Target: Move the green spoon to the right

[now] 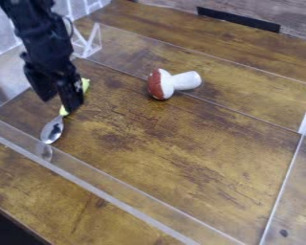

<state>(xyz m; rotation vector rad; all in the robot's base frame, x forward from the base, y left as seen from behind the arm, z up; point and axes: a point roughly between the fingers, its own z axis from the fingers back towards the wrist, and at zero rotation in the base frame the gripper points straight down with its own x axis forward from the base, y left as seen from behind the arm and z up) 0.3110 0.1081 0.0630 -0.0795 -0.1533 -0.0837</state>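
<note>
The green spoon (60,119) lies on the wooden table at the left, its silver bowl (50,131) nearest the camera and its yellow-green handle running up and away under the gripper. My black gripper (54,89) hangs over the middle of the handle, open, one finger on each side of it. Part of the handle is hidden behind the fingers. I cannot tell whether the fingertips touch the spoon.
A toy mushroom (171,82) with a red-brown cap and white stem lies on its side right of the spoon. Low clear plastic walls (142,215) frame the work area along the front, left and right edges.
</note>
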